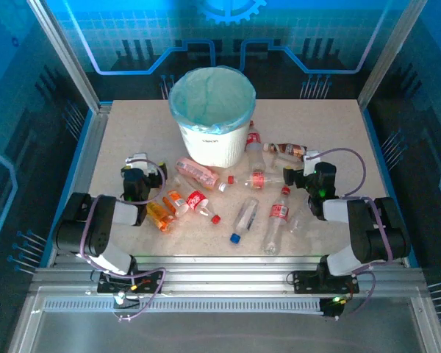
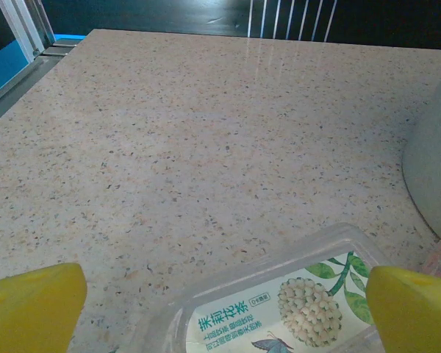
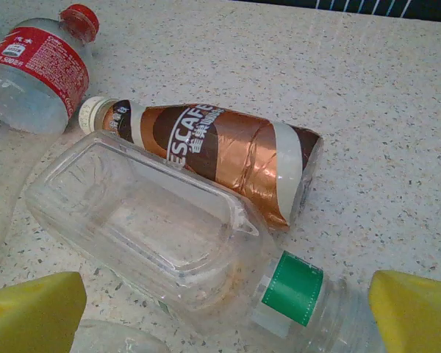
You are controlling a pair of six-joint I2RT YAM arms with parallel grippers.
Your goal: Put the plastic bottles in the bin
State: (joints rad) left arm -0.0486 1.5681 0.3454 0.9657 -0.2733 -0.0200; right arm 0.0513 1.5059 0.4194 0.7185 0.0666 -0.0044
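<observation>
The bin [image 1: 209,143], a white bucket lined with a teal bag, stands at the back middle of the table. Several plastic bottles lie in front of it: a pink one [image 1: 197,173], orange ones [image 1: 160,216], red-labelled clear ones [image 1: 278,219] and a brown one [image 1: 288,151]. My left gripper [image 1: 147,168] is open, low over a clear bottle with a white and green label [image 2: 279,309] that lies between its yellow fingertips [image 2: 31,305]. My right gripper [image 1: 303,169] is open over a clear bottle with a green band [image 3: 184,235], beside the brown bottle [image 3: 228,151] and a red-capped one [image 3: 37,70].
The bin's wall [image 2: 435,169] rises at the right of the left wrist view. Bare speckled tabletop [image 2: 169,132] stretches ahead of the left gripper to the metal frame rail [image 2: 29,33]. A blue-capped clear bottle [image 1: 243,218] lies near the front middle.
</observation>
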